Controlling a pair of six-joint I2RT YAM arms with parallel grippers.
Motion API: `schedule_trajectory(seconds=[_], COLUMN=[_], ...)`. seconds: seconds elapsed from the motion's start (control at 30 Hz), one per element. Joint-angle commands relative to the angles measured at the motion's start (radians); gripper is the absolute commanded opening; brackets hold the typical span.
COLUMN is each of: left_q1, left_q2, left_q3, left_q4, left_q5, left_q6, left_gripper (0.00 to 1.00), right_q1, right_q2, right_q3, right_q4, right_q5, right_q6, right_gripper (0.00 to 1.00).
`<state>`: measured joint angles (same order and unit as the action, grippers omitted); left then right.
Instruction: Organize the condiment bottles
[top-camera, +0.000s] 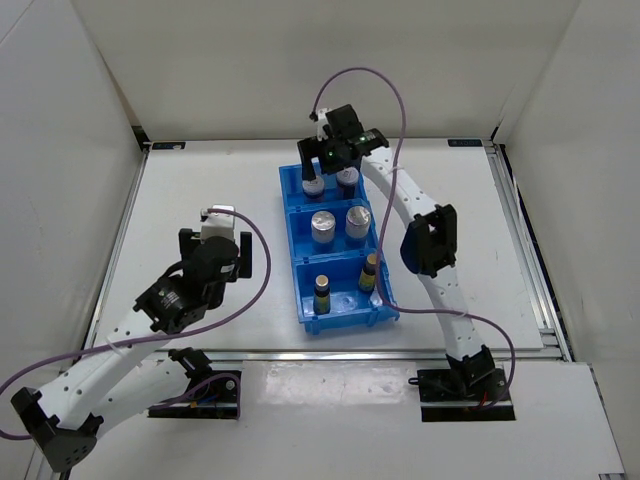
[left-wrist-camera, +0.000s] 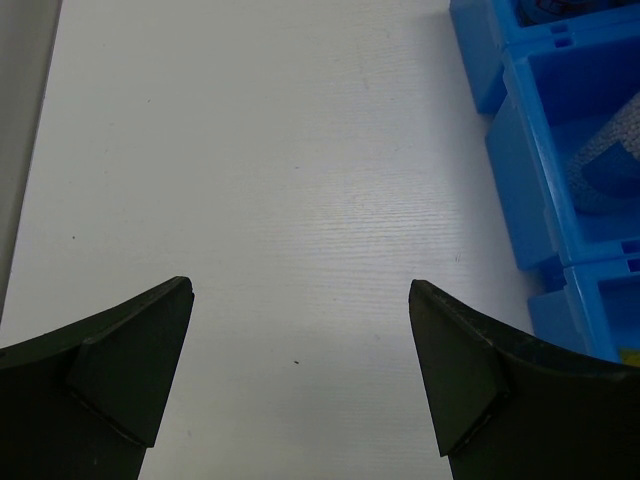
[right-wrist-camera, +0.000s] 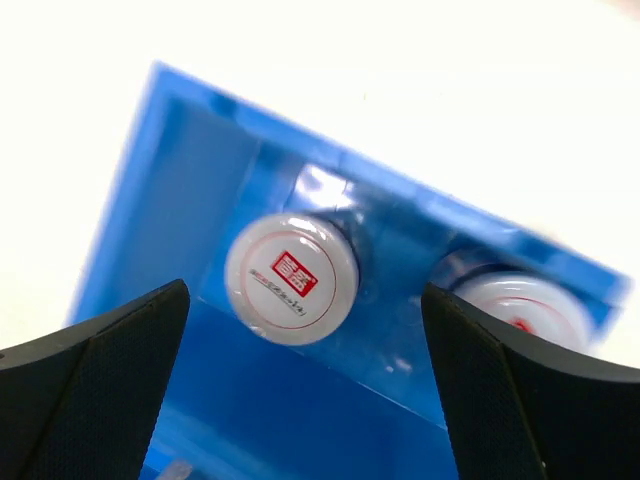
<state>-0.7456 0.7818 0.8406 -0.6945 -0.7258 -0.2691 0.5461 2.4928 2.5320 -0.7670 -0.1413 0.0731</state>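
Note:
The blue bin (top-camera: 345, 318) holds all six condiment bottles. Two short jars with red marks (top-camera: 313, 186) (top-camera: 347, 179) stand in the far compartment. Two silver-topped white cylinders (top-camera: 322, 226) (top-camera: 358, 221) stand in the middle one. Two slim dark yellow-labelled bottles (top-camera: 322, 294) (top-camera: 369, 272) stand in the near one. My right gripper (top-camera: 330, 165) is open and empty, hovering over the far compartment. In the right wrist view the right gripper (right-wrist-camera: 305, 292) is above one jar lid (right-wrist-camera: 291, 278), with the other lid (right-wrist-camera: 525, 310) to the right. My left gripper (top-camera: 218, 222) is open and empty over bare table left of the bin.
In the left wrist view the left gripper (left-wrist-camera: 300, 287) is over white table, with the bin's wall (left-wrist-camera: 520, 200) to the right and a cylinder (left-wrist-camera: 605, 170) inside. White walls enclose the table on three sides. The right arm reaches along the bin's right side.

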Motion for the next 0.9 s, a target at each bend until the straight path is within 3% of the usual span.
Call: schedule_trajectory(seconds=[0.0, 0.17, 0.2, 0.27, 0.33, 0.37, 0.5, 0.6, 0.7, 0.87], left_q1=[-0.005, -0.005, -0.005, -0.005, -0.005, -0.005, -0.005, -0.005, -0.005, -0.005], left_q2=[-0.021, -0.065, -0.1, -0.11, -0.122, -0.122, -0.133, -0.171, -0.19, -0.156], left_q3=[-0.008, -0.008, -0.008, -0.008, -0.008, -0.008, 0.003, 0.003, 0.003, 0.003], left_q4=[0.023, 0.023, 0.023, 0.023, 0.023, 0.023, 0.013, 0.013, 0.013, 0.013], left_q5=[-0.023, -0.032, -0.032, -0.032, -0.032, -0.032, -0.046, -0.073, -0.073, -0.063], left_q6=[0.008, 0.008, 0.008, 0.008, 0.008, 0.008, 0.008, 0.008, 0.008, 0.008], left_gripper=[1.0, 1.0, 1.0, 1.0, 1.0, 1.0, 1.0, 1.0, 1.0, 1.0], right_q1=[-0.002, -0.025, -0.034, -0.034, -0.034, -0.034, -0.034, -0.034, -0.034, -0.034], right_q2=[-0.205, -0.464, -0.667, -0.719, -0.885, -0.95, -1.361, -1.537, -1.591, -1.625], right_q3=[0.054, -0.088, -0.243, -0.356, -0.5, -0.695, -1.167, -1.361, -1.392, -1.36], right_q4=[0.121, 0.143, 0.112, 0.066, 0.031, 0.031, 0.092, 0.051, -0.057, -0.127], right_q5=[0.095, 0.313, 0.392, 0.402, 0.402, 0.402, 0.338, 0.353, 0.469, 0.496], right_q6=[0.021, 0.099, 0.099, 0.085, 0.094, 0.094, 0.158, 0.23, 0.287, 0.301], right_gripper=[1.0, 1.0, 1.0, 1.0, 1.0, 1.0, 1.0, 1.0, 1.0, 1.0])
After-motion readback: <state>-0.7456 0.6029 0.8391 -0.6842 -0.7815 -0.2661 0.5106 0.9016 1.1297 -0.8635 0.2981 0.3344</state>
